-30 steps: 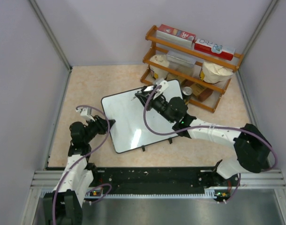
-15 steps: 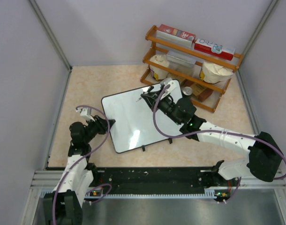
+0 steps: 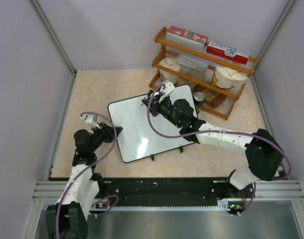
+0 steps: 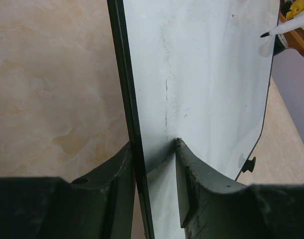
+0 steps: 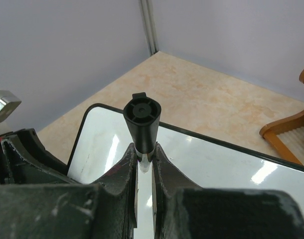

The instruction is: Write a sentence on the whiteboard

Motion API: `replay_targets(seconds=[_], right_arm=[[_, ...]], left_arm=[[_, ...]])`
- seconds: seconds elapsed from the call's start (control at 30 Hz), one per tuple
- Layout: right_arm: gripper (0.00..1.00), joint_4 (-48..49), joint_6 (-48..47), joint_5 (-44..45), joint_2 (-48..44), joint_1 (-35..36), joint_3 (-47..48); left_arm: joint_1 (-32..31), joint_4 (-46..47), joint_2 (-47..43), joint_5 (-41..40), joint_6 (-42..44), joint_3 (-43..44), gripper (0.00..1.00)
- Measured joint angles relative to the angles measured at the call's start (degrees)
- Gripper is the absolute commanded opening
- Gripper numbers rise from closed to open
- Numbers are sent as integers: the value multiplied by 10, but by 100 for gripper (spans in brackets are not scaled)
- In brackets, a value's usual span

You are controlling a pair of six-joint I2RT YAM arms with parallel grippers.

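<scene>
Roughly in the middle of the beige table (image 3: 92, 89) rests the whiteboard (image 3: 134, 132), turned a little askew, with its far right corner near the wooden shelf (image 3: 204, 62). On its left rim the left gripper (image 4: 153, 144) is clamped, one finger on the white face and the other on the outer side of the black edge. Above the far part of the board, the right gripper (image 5: 143, 149) is closed tight on a marker (image 5: 142, 117) with a white body; whether its tip touches the surface I cannot tell.
</scene>
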Motion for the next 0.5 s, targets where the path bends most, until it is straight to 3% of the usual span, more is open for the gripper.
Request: replay_targets(seconds=[0.5], right_arm=[[0, 39, -2, 2, 127, 7, 108]], left_arm=[[0, 5, 7, 1, -2, 0, 0]])
